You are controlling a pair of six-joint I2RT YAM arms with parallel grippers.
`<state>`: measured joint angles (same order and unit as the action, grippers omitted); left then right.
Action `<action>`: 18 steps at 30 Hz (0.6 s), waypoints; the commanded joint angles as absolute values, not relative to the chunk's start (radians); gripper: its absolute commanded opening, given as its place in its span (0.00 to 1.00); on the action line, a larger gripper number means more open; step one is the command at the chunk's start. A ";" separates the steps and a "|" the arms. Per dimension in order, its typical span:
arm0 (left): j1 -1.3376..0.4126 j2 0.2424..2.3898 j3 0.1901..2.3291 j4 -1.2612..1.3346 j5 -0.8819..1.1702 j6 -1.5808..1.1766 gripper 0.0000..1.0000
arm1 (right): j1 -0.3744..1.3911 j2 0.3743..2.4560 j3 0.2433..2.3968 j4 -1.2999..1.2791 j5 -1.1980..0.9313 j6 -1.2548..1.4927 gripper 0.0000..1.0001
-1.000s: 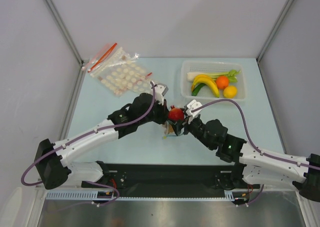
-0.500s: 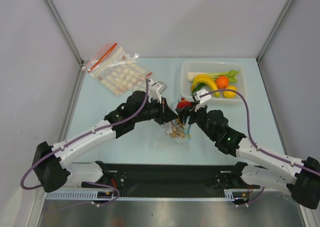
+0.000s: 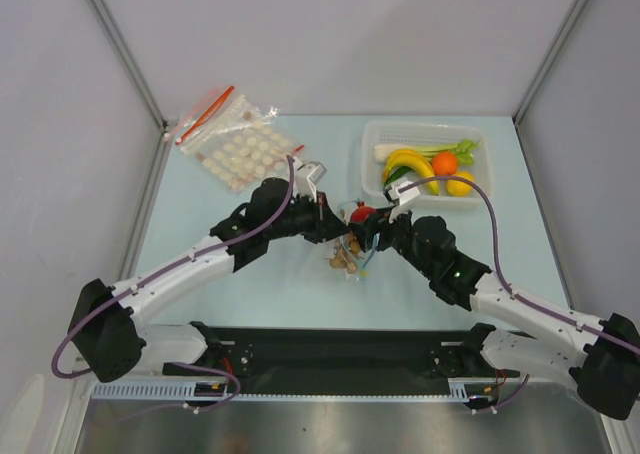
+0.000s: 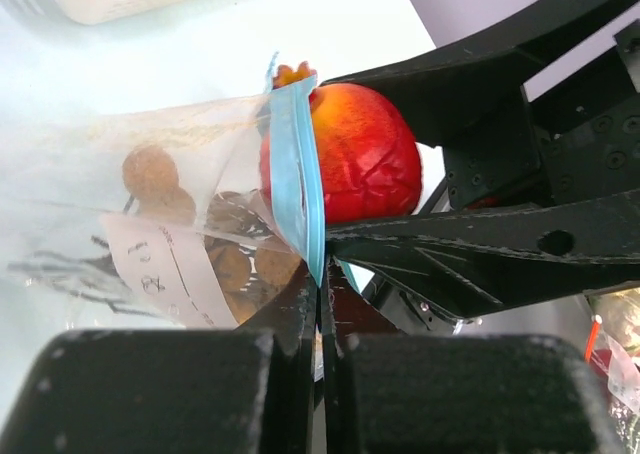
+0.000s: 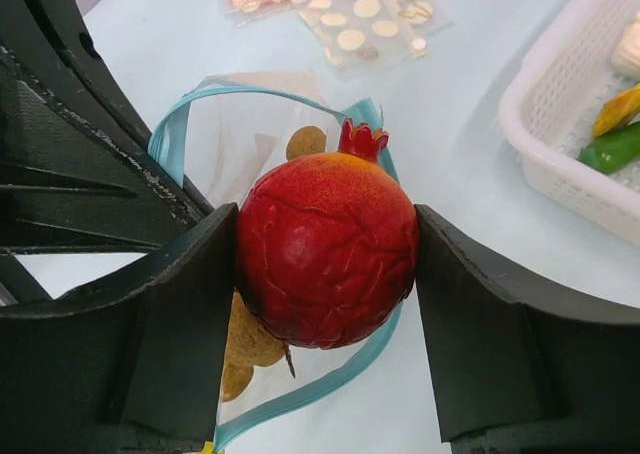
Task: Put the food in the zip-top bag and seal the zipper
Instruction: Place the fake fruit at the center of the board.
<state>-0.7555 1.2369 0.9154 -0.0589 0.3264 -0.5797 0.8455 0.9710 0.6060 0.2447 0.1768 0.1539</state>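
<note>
My right gripper point(image 5: 326, 264) is shut on the small red fruit point(image 5: 325, 249) and holds it over the open mouth of the zip-top bag point(image 5: 250, 114). The blue-teal zipper point(image 5: 300, 399) loops round below the fruit. The tan-brown fruits point(image 5: 250, 339) lie inside the bag. My left gripper point(image 4: 322, 294) is shut on the bag's zipper strip point(image 4: 295, 179) and holds that edge up. In the left wrist view the red fruit point(image 4: 365, 154) sits right at the strip, and the tan fruits point(image 4: 165, 189) show through the plastic. From above, both grippers meet at the bag point(image 3: 347, 259) at mid-table.
A white basket point(image 3: 372, 164) with bananas, an orange, a lemon and greens stands at the back right. A clear bag with a red strip and white discs point(image 3: 235, 139) lies at the back left. Side walls close in the table.
Both grippers have stayed over mid-table with bag and red fruit. The red fruit has come down to the bag's mouth.
</note>
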 commanded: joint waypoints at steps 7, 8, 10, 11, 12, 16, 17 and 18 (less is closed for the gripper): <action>-0.749 1.267 0.913 0.064 0.459 -0.572 0.00 | 0.779 1.014 0.617 0.295 -0.017 0.235 0.24; -0.747 1.276 0.905 0.093 0.469 -0.578 0.00 | 0.756 1.019 0.621 0.285 -0.028 0.247 0.24; -0.749 1.301 0.897 0.129 0.492 -0.594 0.00 | 0.729 1.025 0.630 0.264 -0.041 0.270 0.22; -0.749 1.328 0.894 0.153 0.500 -0.606 0.00 | 0.718 1.023 0.637 0.232 -0.040 0.284 0.21; -0.749 1.345 0.894 0.184 0.508 -0.614 0.00 | 0.697 1.013 0.646 0.216 -0.029 0.291 0.20; -0.750 1.413 0.878 0.338 0.522 -0.664 0.00 | 0.669 0.965 0.675 0.098 0.078 0.307 0.20; -0.752 1.426 0.864 0.391 0.525 -0.714 0.00 | 0.669 0.954 0.686 0.028 0.103 0.307 0.21; -0.752 1.449 0.833 0.458 0.525 -0.742 0.00 | 0.669 0.947 0.715 -0.003 0.127 0.310 0.21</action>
